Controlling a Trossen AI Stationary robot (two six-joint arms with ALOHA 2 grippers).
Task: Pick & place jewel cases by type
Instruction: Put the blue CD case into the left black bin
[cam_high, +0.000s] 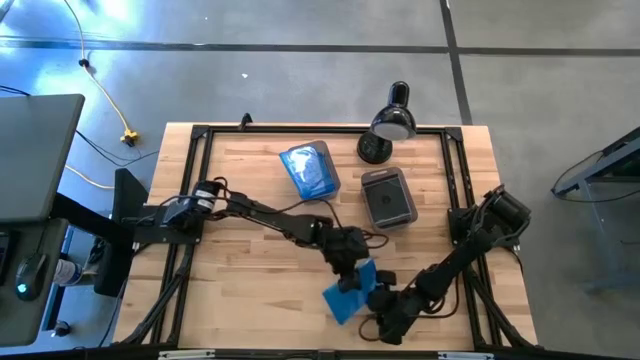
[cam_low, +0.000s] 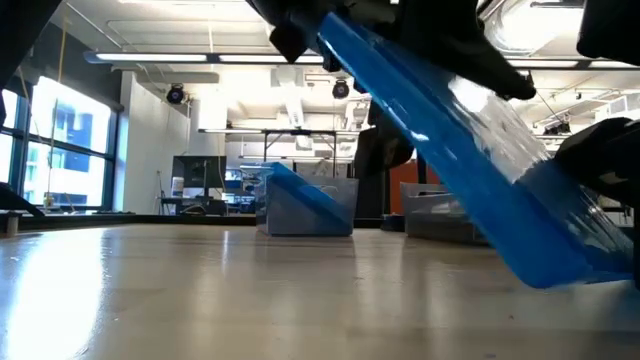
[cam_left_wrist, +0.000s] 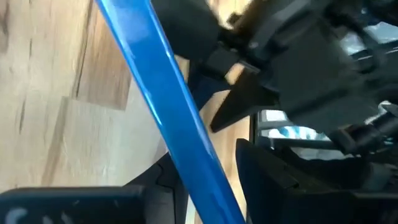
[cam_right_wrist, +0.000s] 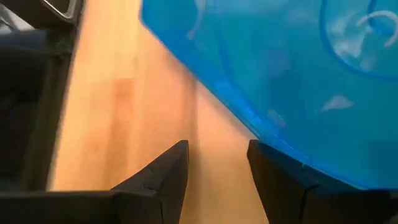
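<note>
Item: glossy blue rectangular plastic jewel case (cam_high: 350, 292), tilted, lifted off wooden table (cam_high: 250, 260) near front edge. Left gripper (cam_high: 350, 276) clamps its thin edge; right gripper (cam_right_wrist: 217, 163) parted, just beside. Likely light, stiff, slippery, crack-prone; grip edges.

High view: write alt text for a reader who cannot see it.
Over the wooden table's near edge, the left claw grips a tilted blue jewel case, with the right claw close beside it. Farther back stand a tub holding blue cases, a tub holding a dark case and a black lamp.
</note>
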